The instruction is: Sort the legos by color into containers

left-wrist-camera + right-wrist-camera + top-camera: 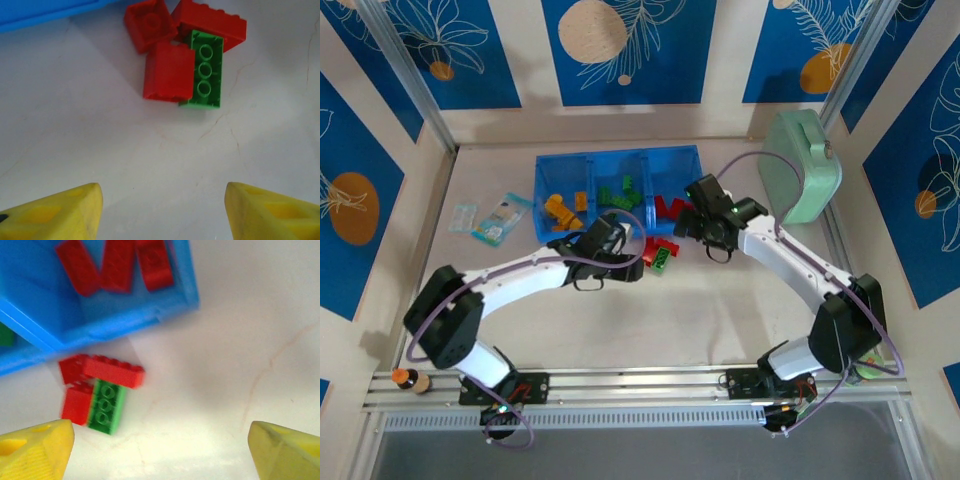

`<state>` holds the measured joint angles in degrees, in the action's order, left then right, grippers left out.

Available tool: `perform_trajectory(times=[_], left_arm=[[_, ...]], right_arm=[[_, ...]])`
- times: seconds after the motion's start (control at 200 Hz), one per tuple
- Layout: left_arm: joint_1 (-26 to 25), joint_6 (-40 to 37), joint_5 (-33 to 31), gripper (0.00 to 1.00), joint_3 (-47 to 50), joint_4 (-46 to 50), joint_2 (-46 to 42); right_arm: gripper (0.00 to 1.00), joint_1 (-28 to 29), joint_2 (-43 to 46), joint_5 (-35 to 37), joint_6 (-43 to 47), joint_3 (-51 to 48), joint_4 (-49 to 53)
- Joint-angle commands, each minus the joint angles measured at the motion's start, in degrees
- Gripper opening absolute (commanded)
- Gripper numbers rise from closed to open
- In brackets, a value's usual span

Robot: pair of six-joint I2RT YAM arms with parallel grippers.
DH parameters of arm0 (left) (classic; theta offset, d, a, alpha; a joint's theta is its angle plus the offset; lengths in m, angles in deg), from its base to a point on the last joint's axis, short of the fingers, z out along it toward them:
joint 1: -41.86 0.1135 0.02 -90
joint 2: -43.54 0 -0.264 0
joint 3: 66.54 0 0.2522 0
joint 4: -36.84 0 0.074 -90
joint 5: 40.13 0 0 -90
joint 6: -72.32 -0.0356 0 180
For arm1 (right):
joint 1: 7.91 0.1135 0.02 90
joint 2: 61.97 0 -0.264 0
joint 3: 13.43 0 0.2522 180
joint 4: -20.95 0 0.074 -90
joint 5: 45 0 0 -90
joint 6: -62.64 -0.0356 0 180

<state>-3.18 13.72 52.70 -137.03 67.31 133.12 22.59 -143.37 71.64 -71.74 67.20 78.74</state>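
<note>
Pale surface (pixel 650 330) carried three red bricks (pixel 169 71) and one green brick (pixel 205 75), huddled touching, just outside the blue tray (pixel 620 154). Left claw (pixel 162 200) and right claw (pixel 160 440) both gaped empty. I judged it best to straddle the nearest red brick squarely, sparing the green.

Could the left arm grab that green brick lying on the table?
Probably yes: its tool is open, with bare table up to the green brick, though red bricks sit tight against it.
</note>
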Motion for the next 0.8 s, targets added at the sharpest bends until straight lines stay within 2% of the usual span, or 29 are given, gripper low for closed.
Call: perform_trajectory(times=[0.0,0.205,0.585,0.69,0.795], left_arm=[[-0.68,-2.15,0.67,0.66,-5.14,0.25,4.59],[-0.72,-3.78,0.16,0.65,-12.97,2.64,12.72],[-0.83,-4.63,-1.5,0.63,-20.06,6.01,21.47],[-0.83,-4.94,-2.28,0.6,-21.02,6.62,22.54],[-0.76,-5.12,-2.87,0.53,-21.56,7.01,23.17]], right_arm=[[0.91,-0.36,4.8,0.49,-2.3,-5.86,-1.68],[0.9,-0.79,10.64,-1.51,-4.66,-14.95,-4.01],[0.9,-2.76,16.17,-2.58,-5.14,-20.78,-4.3],[0.89,-3.41,16.98,-3.23,-5.35,-21.8,-4.48],[0.89,-3.6,17.51,-3.39,-5.44,-22.5,-4.48]])
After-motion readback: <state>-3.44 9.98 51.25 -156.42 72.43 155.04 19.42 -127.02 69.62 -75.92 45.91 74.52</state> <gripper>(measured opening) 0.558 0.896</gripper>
